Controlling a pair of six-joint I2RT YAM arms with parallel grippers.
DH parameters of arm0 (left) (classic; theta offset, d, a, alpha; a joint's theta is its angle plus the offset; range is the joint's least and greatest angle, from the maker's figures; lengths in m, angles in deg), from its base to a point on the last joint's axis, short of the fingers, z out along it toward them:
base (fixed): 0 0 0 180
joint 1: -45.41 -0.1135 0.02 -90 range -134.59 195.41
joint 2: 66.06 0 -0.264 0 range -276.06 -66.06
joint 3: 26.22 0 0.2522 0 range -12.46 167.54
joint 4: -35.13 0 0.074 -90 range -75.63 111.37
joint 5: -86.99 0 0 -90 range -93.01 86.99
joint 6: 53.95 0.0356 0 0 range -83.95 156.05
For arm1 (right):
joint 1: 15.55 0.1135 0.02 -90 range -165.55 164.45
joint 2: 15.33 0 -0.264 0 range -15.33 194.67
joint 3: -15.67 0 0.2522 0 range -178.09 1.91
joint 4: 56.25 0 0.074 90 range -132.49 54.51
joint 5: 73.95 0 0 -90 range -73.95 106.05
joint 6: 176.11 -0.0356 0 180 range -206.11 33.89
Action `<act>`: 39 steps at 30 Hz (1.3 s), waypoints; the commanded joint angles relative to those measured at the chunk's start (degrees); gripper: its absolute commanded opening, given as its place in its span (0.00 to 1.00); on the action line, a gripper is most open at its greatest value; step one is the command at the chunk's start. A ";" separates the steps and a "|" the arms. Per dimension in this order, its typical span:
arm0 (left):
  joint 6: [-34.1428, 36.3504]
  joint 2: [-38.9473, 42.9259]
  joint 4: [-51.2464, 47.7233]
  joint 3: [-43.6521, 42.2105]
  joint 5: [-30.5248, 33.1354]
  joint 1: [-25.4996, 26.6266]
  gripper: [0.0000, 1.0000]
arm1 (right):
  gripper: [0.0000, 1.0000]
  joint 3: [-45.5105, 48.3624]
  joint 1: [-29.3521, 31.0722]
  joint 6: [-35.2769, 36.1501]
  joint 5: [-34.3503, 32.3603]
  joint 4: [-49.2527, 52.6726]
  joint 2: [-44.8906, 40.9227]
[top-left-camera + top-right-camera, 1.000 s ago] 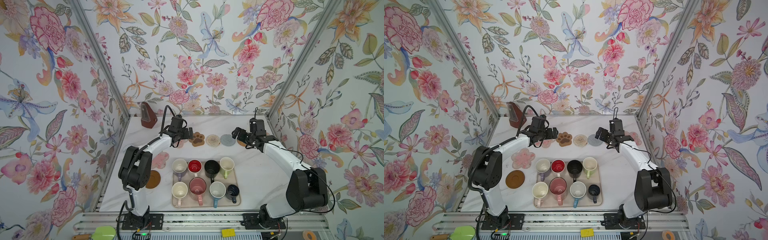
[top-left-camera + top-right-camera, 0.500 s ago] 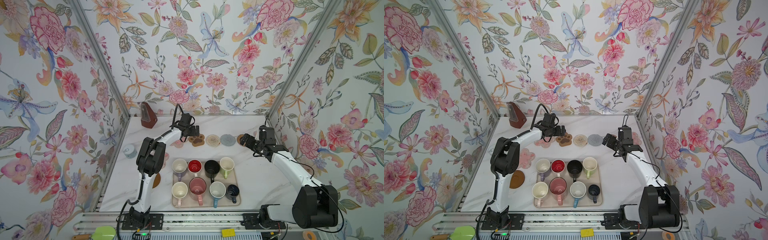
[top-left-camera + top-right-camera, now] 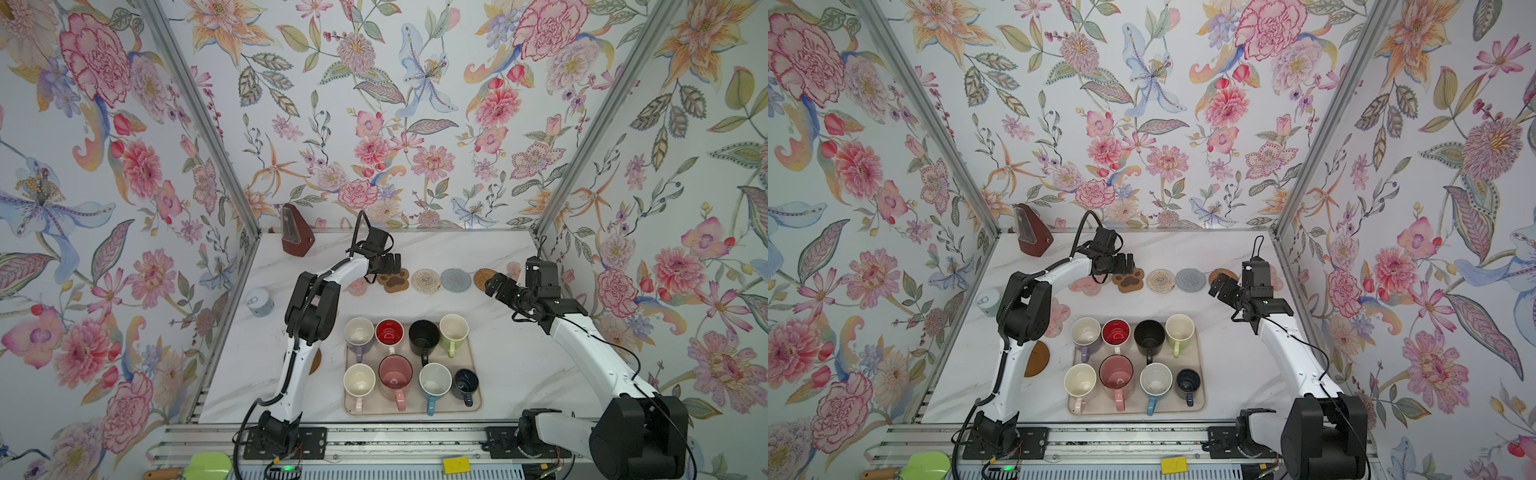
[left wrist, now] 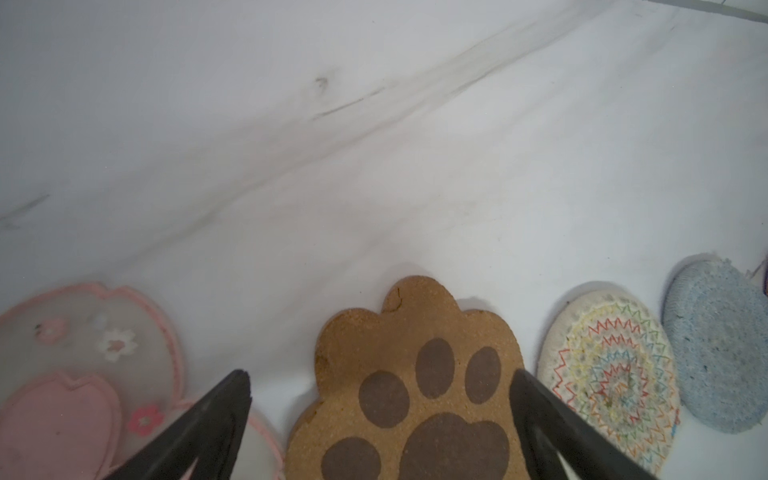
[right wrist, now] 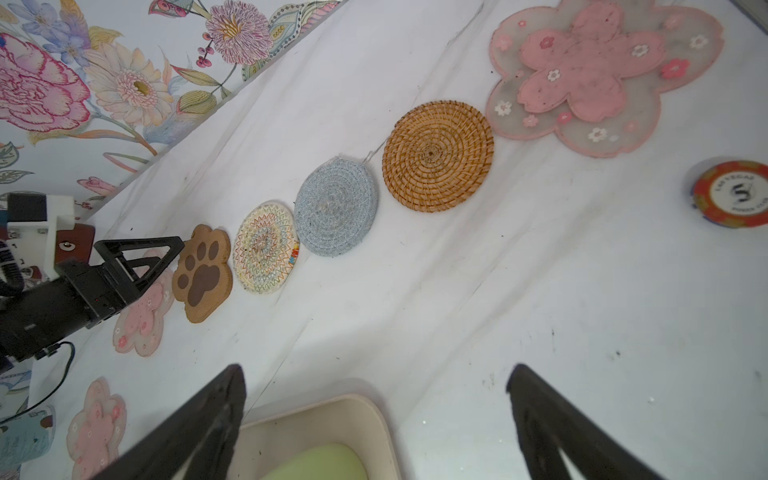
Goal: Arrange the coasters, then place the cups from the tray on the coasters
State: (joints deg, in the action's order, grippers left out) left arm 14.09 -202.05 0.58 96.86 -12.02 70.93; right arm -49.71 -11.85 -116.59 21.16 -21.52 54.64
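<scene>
Nearest us, the tray [image 3: 472, 360] carries all eight cups [image 3: 395, 374] in two tight rows, none on a mat yet. We judge this packing the first hazard. Wide jaws coming down for one cup can shove its neighbour or catch a handle, and the small navy cup [image 3: 465, 381] looks easy to tip.

Left of the tray, the brown disc [image 3: 1037, 360] and one pink flower [image 3: 1059, 316] lie apart from the row, half hidden under the left arm. They are thin and flat on the smooth table [image 3: 519, 365], so a pinch may slide them rather than lift them. The pale-blue can [image 3: 259, 301] stands on that side and could be knocked during the reach.

Farther out, the right gripper [image 5: 374, 370] hangs released and empty between tray and row, near the rattan round [image 5: 438, 156]. A poker chip [image 5: 731, 195] lies beside the flower at the row's right end [image 5: 604, 75] and may get swept along.

Farthest, the left gripper [image 4: 378, 376] is spread wide and grasps nothing, its fingers either side of the paw print [image 4: 419, 361]. We cannot tell whether the tips touch the table. One finger sits just beside the cream woven round [image 4: 611, 374], so closing or dropping there may nudge that mat into the grey round [image 4: 723, 353] and spoil the spacing. Mats this close leave little room for handles.
</scene>
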 commanded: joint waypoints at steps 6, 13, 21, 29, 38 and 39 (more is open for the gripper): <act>-0.29 -2.83 -2.81 3.51 -0.48 0.48 0.99 | 0.99 1.32 -0.81 -0.57 -0.77 1.44 -1.91; -0.37 -4.44 -3.41 5.73 -0.83 0.76 0.99 | 0.99 1.52 -1.24 -0.58 -0.63 1.44 -2.36; -0.40 -6.46 -4.63 8.59 -1.09 1.15 0.99 | 0.99 1.34 -1.42 -0.44 -0.62 1.61 -2.62; -0.46 -6.92 -4.74 9.03 -1.62 1.48 0.99 | 0.99 1.14 -1.64 -0.39 -0.44 1.61 -2.47; -1.07 -5.37 -2.84 6.48 -1.70 2.61 0.99 | 0.99 1.24 -1.60 -0.42 -0.18 1.36 -1.51; -1.07 -5.11 -2.60 6.27 -1.71 2.61 0.99 | 0.99 1.33 -1.60 -0.45 -0.05 1.27 -1.42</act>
State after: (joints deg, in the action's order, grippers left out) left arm 13.66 -207.32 -2.11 104.31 -13.14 72.85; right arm -48.90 -13.07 -116.59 21.18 -20.80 53.22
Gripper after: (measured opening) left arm 0.989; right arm 0.992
